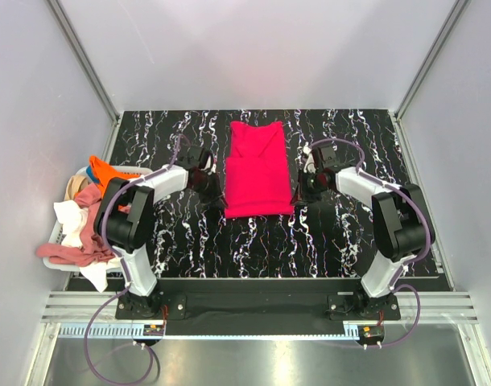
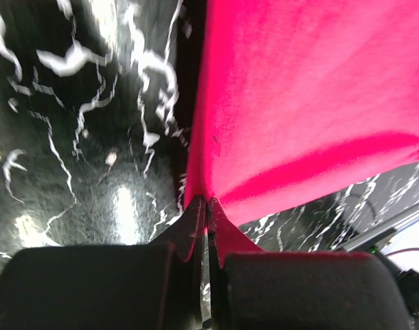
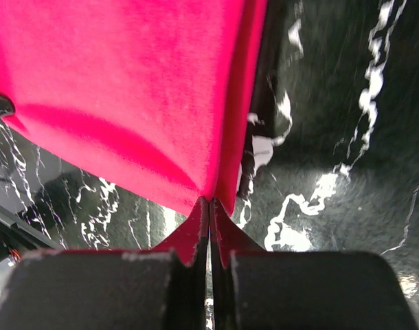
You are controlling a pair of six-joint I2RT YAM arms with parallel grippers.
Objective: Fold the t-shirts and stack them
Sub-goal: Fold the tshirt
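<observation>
The bright pinkish-red t-shirt (image 1: 257, 169) lies as a long folded strip on the black marbled table, its far end near the back edge. My left gripper (image 1: 216, 195) is shut on its near left corner, seen in the left wrist view (image 2: 207, 201) with the cloth (image 2: 299, 103) rising from the fingertips. My right gripper (image 1: 298, 193) is shut on its near right corner, seen in the right wrist view (image 3: 209, 201) with the cloth (image 3: 127, 82) pinched there. The near edge is lifted slightly off the table.
A white basket (image 1: 56, 241) at the left table edge holds orange (image 1: 105, 171), dusty pink (image 1: 76, 233), white (image 1: 68, 213) and beige cloth. The black marbled table (image 1: 342, 241) is walled by grey panels at the back and sides.
</observation>
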